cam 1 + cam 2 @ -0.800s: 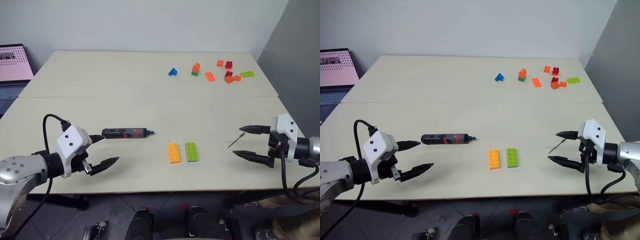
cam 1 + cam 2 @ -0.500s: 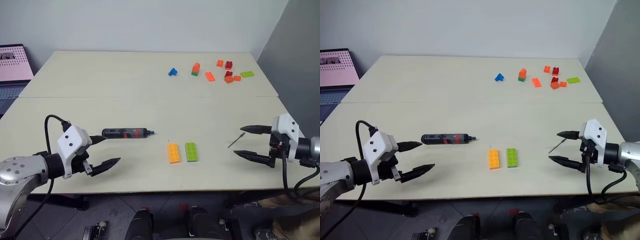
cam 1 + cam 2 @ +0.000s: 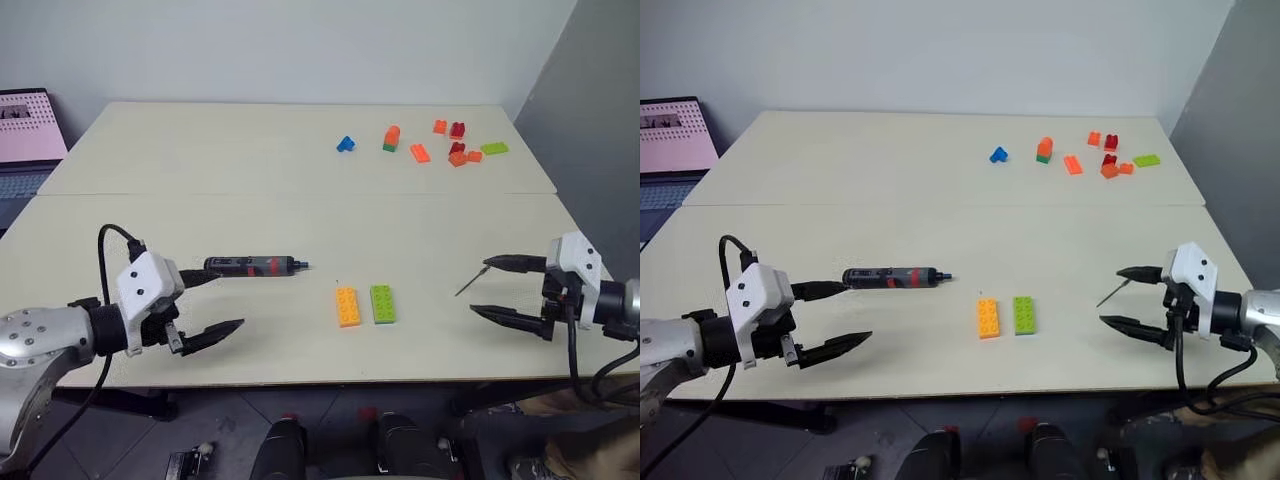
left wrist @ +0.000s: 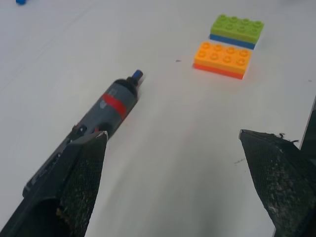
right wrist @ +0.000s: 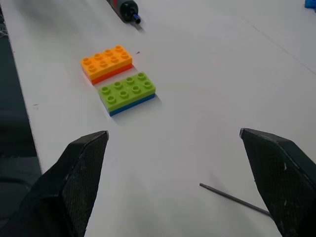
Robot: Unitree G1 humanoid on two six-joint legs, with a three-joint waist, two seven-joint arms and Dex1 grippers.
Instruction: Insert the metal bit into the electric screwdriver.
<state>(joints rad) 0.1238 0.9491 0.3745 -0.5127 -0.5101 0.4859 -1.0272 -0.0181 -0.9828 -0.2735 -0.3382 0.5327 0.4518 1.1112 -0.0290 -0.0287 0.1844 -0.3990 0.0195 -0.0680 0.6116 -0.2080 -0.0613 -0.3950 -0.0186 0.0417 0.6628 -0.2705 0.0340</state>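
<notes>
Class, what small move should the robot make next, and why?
Probably lower the open right gripper onto the bit and close. Both grippers hold nothing, the bit lies on the table by the right one, and the screwdriver lies by the left gripper.

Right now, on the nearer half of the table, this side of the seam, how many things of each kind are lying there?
Electric screwdriver: 1
Metal bit: 1
Toy-brick stacks: 2, one orange, one green over blue
Total: 4
</notes>
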